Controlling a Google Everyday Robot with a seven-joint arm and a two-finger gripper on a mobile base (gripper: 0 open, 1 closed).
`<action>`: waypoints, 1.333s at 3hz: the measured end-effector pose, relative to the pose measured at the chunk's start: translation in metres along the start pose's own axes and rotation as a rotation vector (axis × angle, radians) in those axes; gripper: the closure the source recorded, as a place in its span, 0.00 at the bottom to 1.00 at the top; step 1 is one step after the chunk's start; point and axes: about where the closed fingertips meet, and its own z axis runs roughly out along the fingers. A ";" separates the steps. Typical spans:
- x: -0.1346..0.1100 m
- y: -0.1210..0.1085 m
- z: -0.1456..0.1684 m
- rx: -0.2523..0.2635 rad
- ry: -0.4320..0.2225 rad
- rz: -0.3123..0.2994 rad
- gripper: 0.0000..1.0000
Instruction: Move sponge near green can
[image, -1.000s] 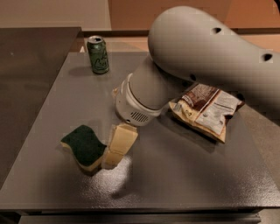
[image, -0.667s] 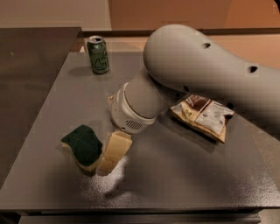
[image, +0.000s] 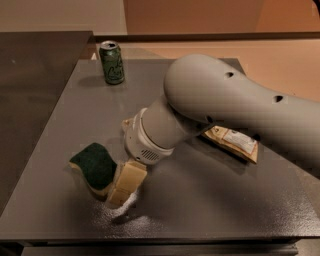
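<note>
On the grey desk (image: 210, 200) the sponge (image: 96, 166) lies front left, well apart from the green can (image: 112, 62) at the back, so the gripper (image: 122, 187), touching the sponge's right edge (open or closed, I cannot tell), should probably straddle it squarely before lifting.

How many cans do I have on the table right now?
1: the green can stands at the far left corner of the table. The gripper is beside the sponge near the front; the arm may hide others.
</note>
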 end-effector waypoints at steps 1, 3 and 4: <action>-0.002 0.005 0.009 -0.009 -0.005 0.002 0.18; -0.012 0.005 0.013 -0.028 -0.007 0.005 0.64; -0.021 -0.021 0.003 -0.013 0.010 0.017 0.88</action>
